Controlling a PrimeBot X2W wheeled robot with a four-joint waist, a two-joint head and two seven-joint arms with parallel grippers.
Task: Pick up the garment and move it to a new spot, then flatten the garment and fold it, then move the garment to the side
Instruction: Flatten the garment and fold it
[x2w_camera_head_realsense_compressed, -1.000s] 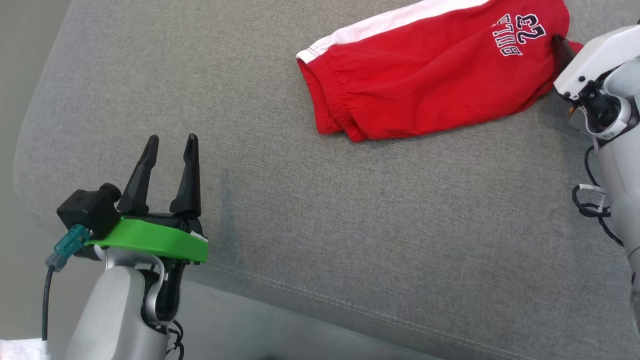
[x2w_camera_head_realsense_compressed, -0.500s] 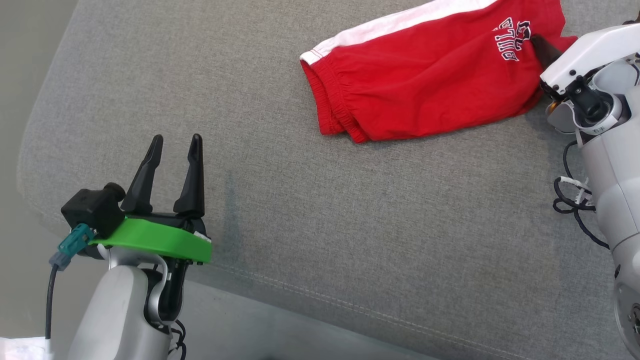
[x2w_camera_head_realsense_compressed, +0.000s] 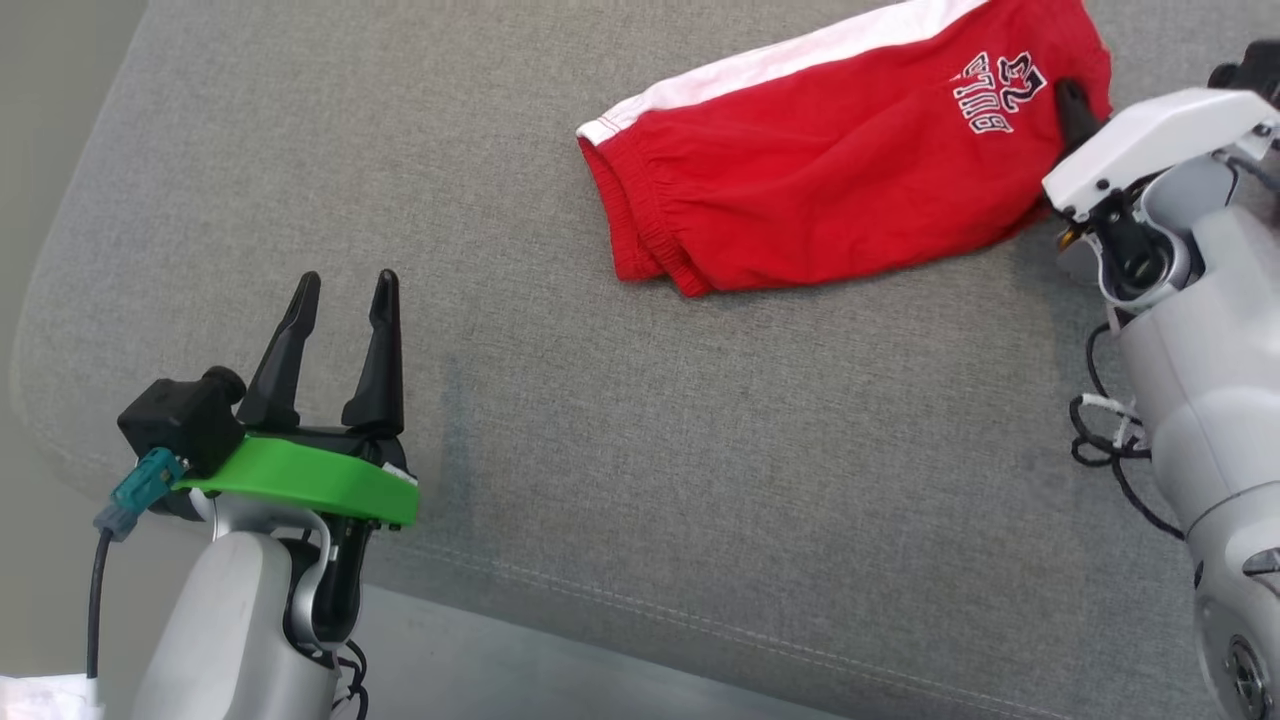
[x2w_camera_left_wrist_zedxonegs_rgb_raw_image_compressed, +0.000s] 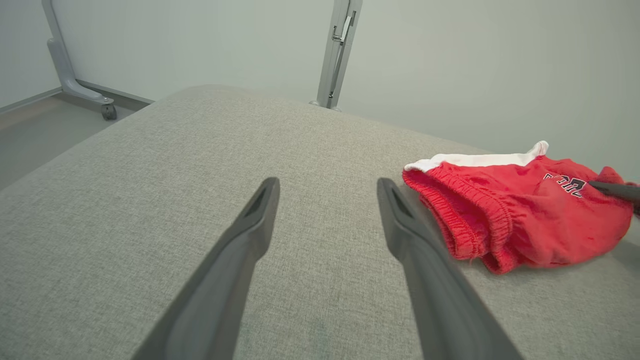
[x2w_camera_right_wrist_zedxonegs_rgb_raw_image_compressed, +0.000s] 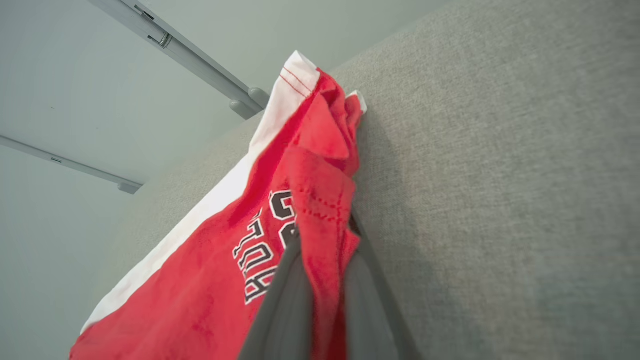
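Observation:
The garment (x2w_camera_head_realsense_compressed: 830, 190) is a pair of red shorts with a white side stripe and a printed number, lying on the grey cushion (x2w_camera_head_realsense_compressed: 640, 450) at the upper right of the head view. My right gripper (x2w_camera_head_realsense_compressed: 1068, 98) is shut on the garment's right hem beside the print; in the right wrist view (x2w_camera_right_wrist_zedxonegs_rgb_raw_image_compressed: 322, 240) red cloth is pinched between the two fingers. My left gripper (x2w_camera_head_realsense_compressed: 338, 290) stands open at the lower left, well apart from the garment (x2w_camera_left_wrist_zedxonegs_rgb_raw_image_compressed: 515, 210), with nothing between its fingers (x2w_camera_left_wrist_zedxonegs_rgb_raw_image_compressed: 250, 235).
The cushion's rounded left edge (x2w_camera_head_realsense_compressed: 40, 300) drops to the floor. A seam (x2w_camera_head_realsense_compressed: 700, 610) runs along the cushion's front. A metal stand post (x2w_camera_left_wrist_zedxonegs_rgb_raw_image_compressed: 340, 50) rises behind the cushion against a pale wall.
My right gripper has closed on the garment's right hem and pushed a little to the left, bunching the cloth by the print. The left arm has stayed put.

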